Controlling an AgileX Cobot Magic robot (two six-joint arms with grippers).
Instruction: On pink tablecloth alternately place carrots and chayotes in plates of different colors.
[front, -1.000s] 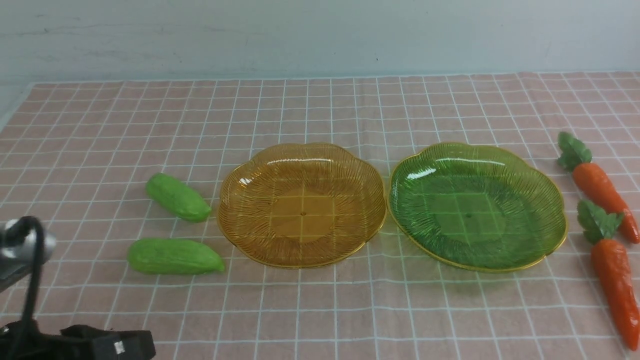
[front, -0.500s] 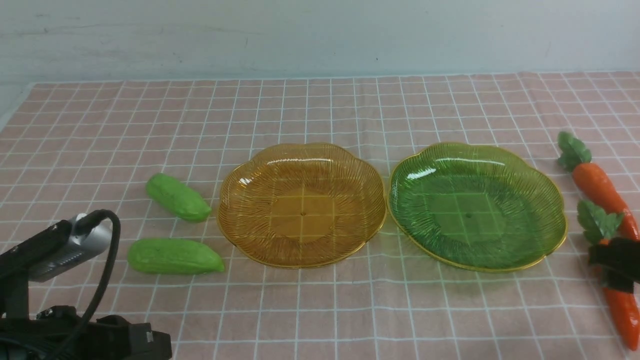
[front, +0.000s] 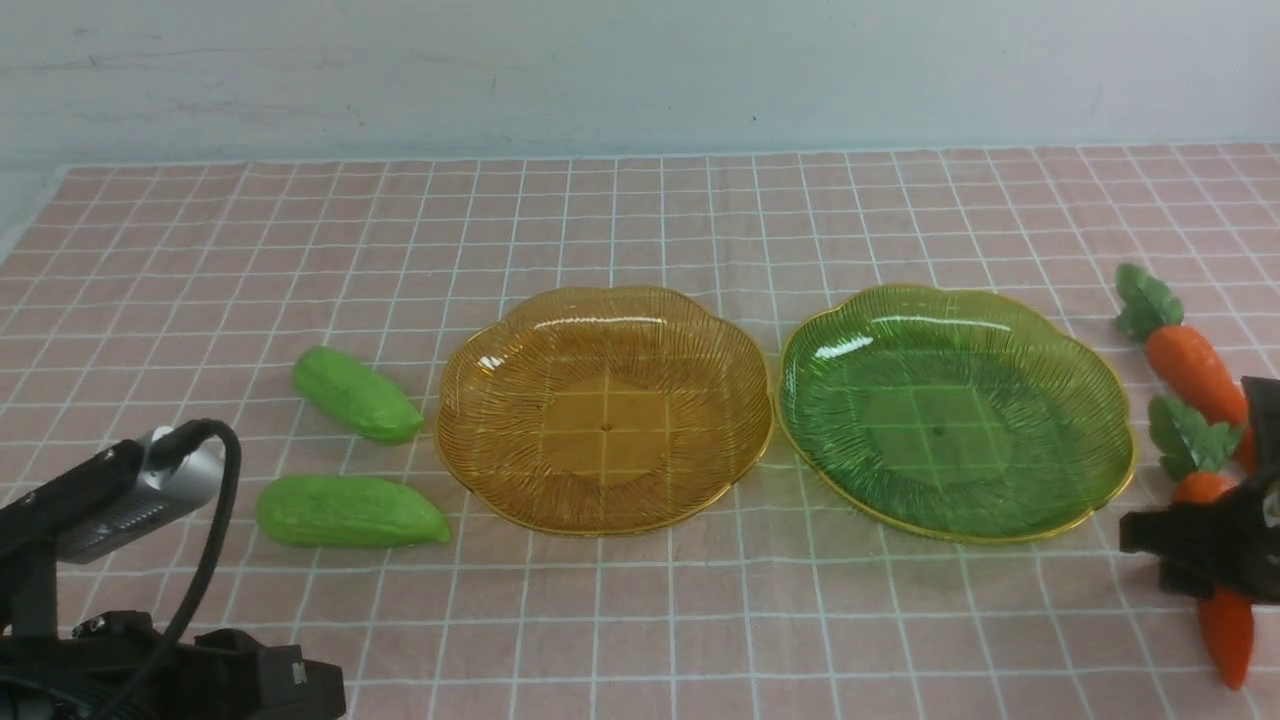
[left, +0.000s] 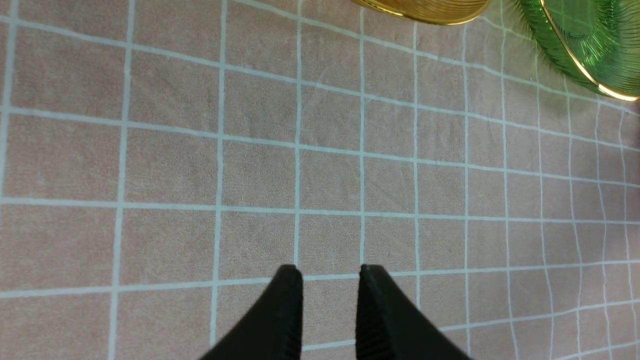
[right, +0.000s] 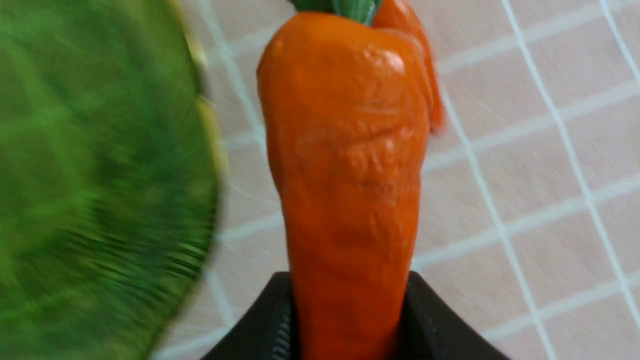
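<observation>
Right pincer (right: 350, 300): grasping the nearer carrot (right: 345, 150) (one finger on either side of the orange body).
Left pincer (left: 330, 270): released, fingertips apart, between them only pink tablecloth (left: 170, 170).
Farther carrot (front: 1195, 370): on the cloth, right of the green plate (front: 940, 430), partly hidden by the right arm (front: 1230, 530).
Amber plate (front: 605, 420): just left of the green one (both bare inside).
Chayotes: both on the cloth left of the amber plate, one farther back (front: 357, 394), one nearer (front: 352, 511), apart.
</observation>
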